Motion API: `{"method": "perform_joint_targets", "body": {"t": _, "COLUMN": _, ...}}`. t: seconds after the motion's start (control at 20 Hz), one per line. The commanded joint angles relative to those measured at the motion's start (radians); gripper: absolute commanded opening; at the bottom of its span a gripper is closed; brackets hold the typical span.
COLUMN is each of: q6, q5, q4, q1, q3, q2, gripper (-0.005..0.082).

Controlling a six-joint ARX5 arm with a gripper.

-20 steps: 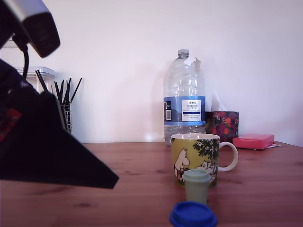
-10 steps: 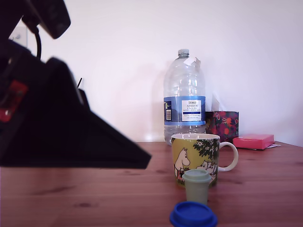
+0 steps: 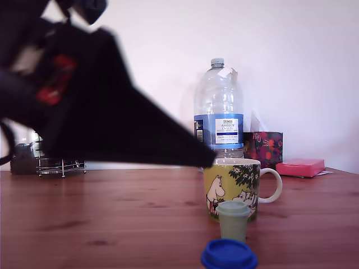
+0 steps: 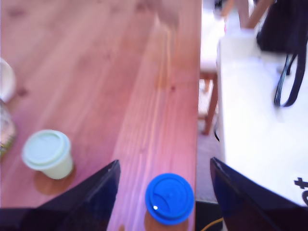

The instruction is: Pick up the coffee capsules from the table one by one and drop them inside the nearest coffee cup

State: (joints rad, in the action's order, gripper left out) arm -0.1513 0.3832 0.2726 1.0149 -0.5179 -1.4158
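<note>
While the arm [image 3: 84, 95] fills the exterior view's left as a dark, blurred wedge, its tip reaches as far as the rim of the coffee cup [image 3: 233, 188]. The jaws [image 4: 163, 192] are spread wide in the wrist view, with nothing between the two dark fingers [image 4: 98, 197] except the blue capsule [image 4: 169, 198], which sits on the counter [image 4: 120, 72] below the gap. How high the jaws hang above it is hard to judge from the blurred pictures.

Both capsules stand with their wide flanged ends up. The green capsule [image 3: 233, 220] stands just in front of the cup in the exterior view, seemingly touching or nearly so; in the wrist view it lies outside the spread fingers. The blue one is nearer the camera, at the counter's front edge.

Behind the cup stands a large clear water bottle [image 3: 218, 115]. To the exterior view's right are a dark floral box [image 3: 263, 147] and a flat pink box [image 3: 300, 167]. A wire rack [image 3: 59, 163] shows beneath the arm on that view's left.
</note>
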Motion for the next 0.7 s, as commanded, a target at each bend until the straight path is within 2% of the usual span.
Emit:
{"method": "perform_joint_targets", "body": {"t": 0.0, "q6": -0.037, "q5": -0.008, "q4": -0.055, "q1": 0.011, "q3": -0.040, "q2": -0.035, "gripper": 0.0546}}
{"method": "perform_joint_targets", "body": {"t": 0.15, "q6": -0.077, "q5": -0.029, "q4": -0.172, "q1": 0.024, "q3": -0.115, "q2": -0.089, "gripper": 0.0546}}
{"method": "perform_joint_targets", "body": {"t": 0.3, "q6": -0.111, "q5": -0.037, "q4": -0.227, "q1": 0.034, "q3": -0.151, "q2": -0.129, "gripper": 0.0546}}
{"method": "perform_joint_targets", "body": {"t": 0.65, "q6": -0.120, "q5": -0.080, "q4": -0.276, "q1": 0.042, "q3": -0.171, "q2": -0.169, "gripper": 0.0546}}
